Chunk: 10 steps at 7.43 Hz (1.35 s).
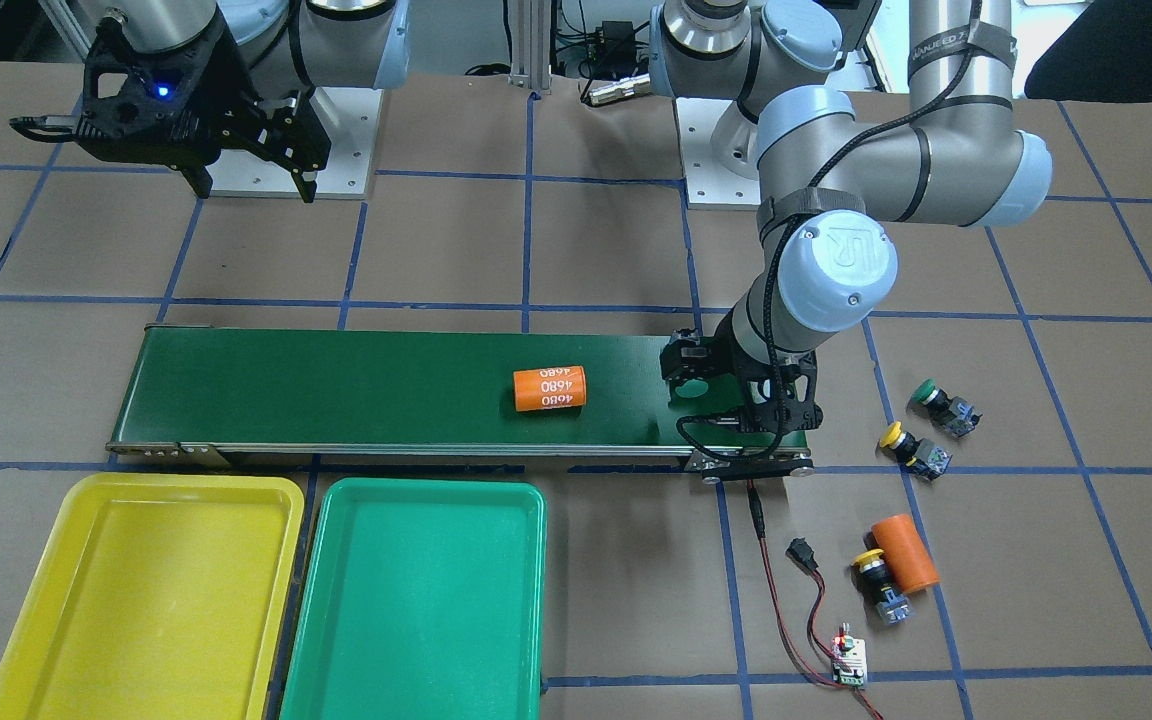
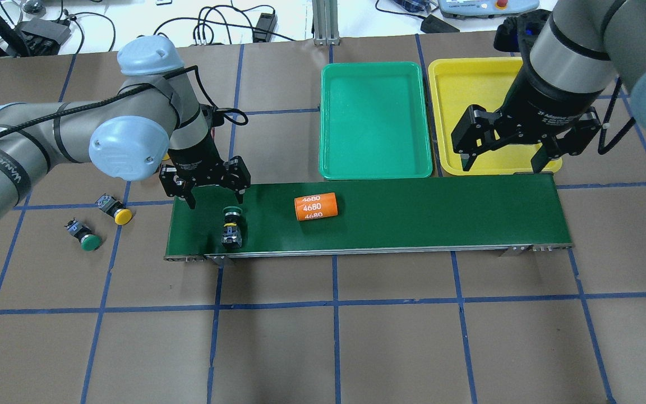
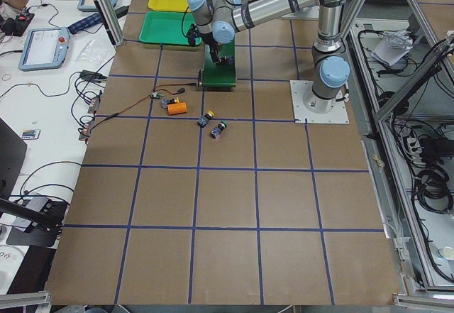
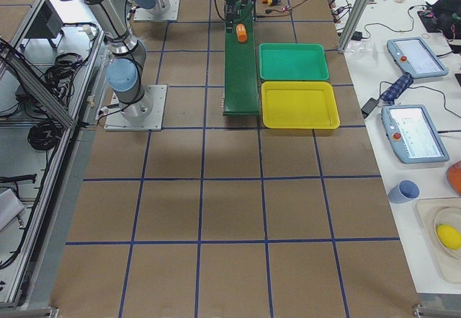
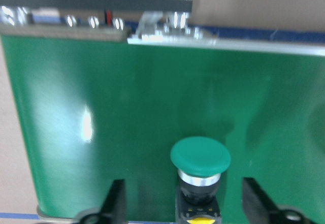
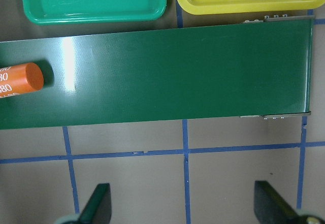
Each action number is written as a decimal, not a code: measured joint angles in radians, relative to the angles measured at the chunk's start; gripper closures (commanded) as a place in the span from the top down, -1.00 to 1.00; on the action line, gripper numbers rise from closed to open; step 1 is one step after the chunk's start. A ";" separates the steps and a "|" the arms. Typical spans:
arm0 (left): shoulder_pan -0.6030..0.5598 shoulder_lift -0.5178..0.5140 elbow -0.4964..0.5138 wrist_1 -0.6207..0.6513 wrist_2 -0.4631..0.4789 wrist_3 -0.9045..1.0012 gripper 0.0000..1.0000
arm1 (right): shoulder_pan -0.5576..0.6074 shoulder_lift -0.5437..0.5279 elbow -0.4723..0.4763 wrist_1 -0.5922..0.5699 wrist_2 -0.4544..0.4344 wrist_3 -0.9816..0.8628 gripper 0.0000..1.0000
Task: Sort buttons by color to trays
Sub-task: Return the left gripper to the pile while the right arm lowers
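The left gripper (image 2: 215, 199) is spread wide and holds nothing. It hangs over the end of the conveyor belt (image 2: 413, 219) on the robot's left. In the left wrist view its fingers (image 5: 116, 203) stand on either side of a green button (image 5: 200, 156) without touching it. That green button rests on the belt surface, near the belt's end, with its cap turned toward the tray side. Further along the belt, well apart from the button, an orange cylinder (image 2: 316, 206) printed "4680" lies on its side. On the table (image 2: 300, 336) beyond the belt end lie a yellow button (image 2: 116, 210) and a second green button (image 2: 84, 237), near each other. In the front-facing view a second yellow button (image 1: 876, 578) lies touching a plain orange cylinder (image 1: 904, 552). The right gripper (image 2: 501, 163) is also spread wide and holds nothing. It hangs near the other end of the belt, on the side away from the yellow tray (image 2: 469, 101). The green tray (image 2: 376, 120) lies just beside the yellow tray, and both lie along the far side of the belt. No button lies in either tray.
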 measured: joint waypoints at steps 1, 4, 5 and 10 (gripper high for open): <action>0.033 -0.005 0.043 -0.016 -0.003 0.024 1.00 | 0.000 0.000 0.000 0.000 -0.001 0.004 1.00; 0.196 -0.144 0.249 -0.030 -0.004 0.145 1.00 | 0.004 -0.002 0.012 0.004 -0.008 0.007 1.00; 0.229 -0.210 0.323 -0.029 -0.002 0.157 1.00 | 0.005 -0.002 0.021 0.003 -0.008 0.007 1.00; 0.393 -0.256 0.239 -0.018 0.002 0.257 1.00 | 0.008 -0.004 0.052 -0.002 -0.008 0.007 1.00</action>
